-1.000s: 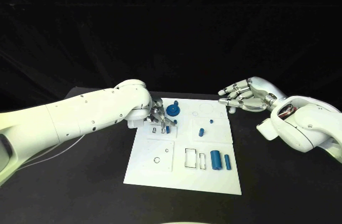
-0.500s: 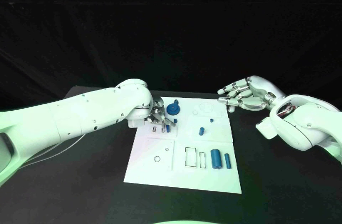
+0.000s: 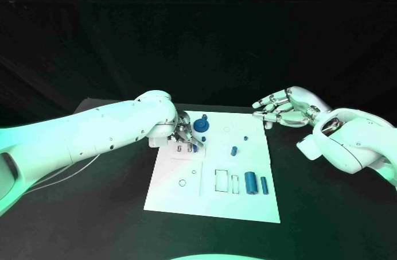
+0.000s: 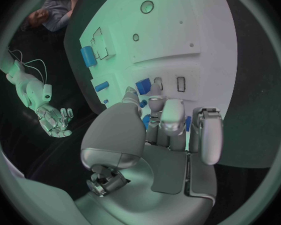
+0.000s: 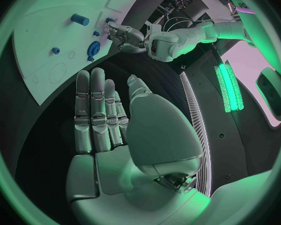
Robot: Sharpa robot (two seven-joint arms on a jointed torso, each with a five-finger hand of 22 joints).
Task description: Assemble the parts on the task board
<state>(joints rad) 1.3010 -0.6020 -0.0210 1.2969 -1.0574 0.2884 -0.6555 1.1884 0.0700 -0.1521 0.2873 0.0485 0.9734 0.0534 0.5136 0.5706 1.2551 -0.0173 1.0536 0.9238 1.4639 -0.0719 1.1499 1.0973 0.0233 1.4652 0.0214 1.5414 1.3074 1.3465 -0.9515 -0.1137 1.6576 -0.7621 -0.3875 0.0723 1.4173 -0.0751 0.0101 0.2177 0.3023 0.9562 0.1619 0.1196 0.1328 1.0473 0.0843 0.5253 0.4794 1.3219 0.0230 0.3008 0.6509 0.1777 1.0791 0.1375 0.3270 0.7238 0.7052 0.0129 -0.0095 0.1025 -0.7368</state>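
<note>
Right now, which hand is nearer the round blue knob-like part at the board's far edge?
Left. The left hand works just beside the round blue knob-like part; the right hand hovers off the board's far right corner.

Left hand (image 3: 183,135) covers part of the board (image 3: 207,197); its fingers (image 4: 173,116) hide whatever part they touch, grasp undeterminable. Small blue parts (image 3: 234,152) near the board's far edge are too small to identify.
</note>
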